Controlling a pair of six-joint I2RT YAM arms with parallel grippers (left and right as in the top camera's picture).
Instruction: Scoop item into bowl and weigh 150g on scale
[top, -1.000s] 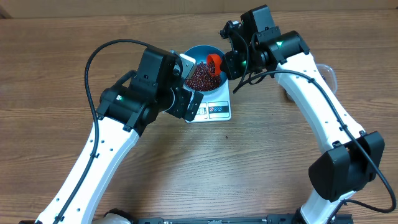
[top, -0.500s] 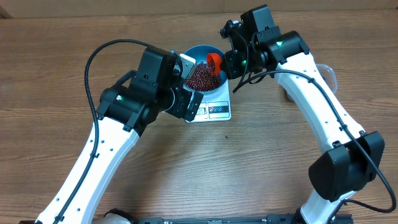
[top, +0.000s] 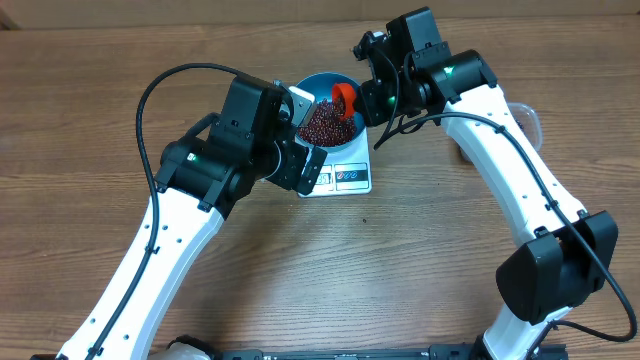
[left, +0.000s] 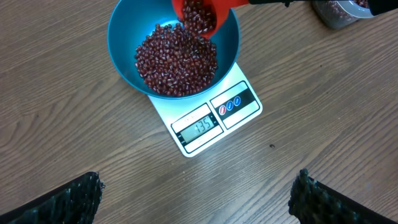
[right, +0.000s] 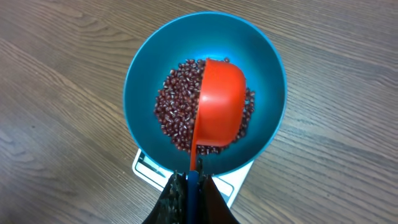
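Observation:
The blue bowl stands on the white scale, whose display reads 135. Dark red beans heap inside the bowl. A red scoop hangs tilted over the beans, mouth down toward the heap and holding some beans. My right gripper is shut on the scoop's thin handle at the bowl's near rim. My left gripper is open above bare wood in front of the scale, nothing between its fingers. The overhead view shows bowl, scoop and scale between both wrists.
A clear tub holding more beans sits to the right of the scale, partly behind the right arm in the overhead view. Wood tabletop lies all round.

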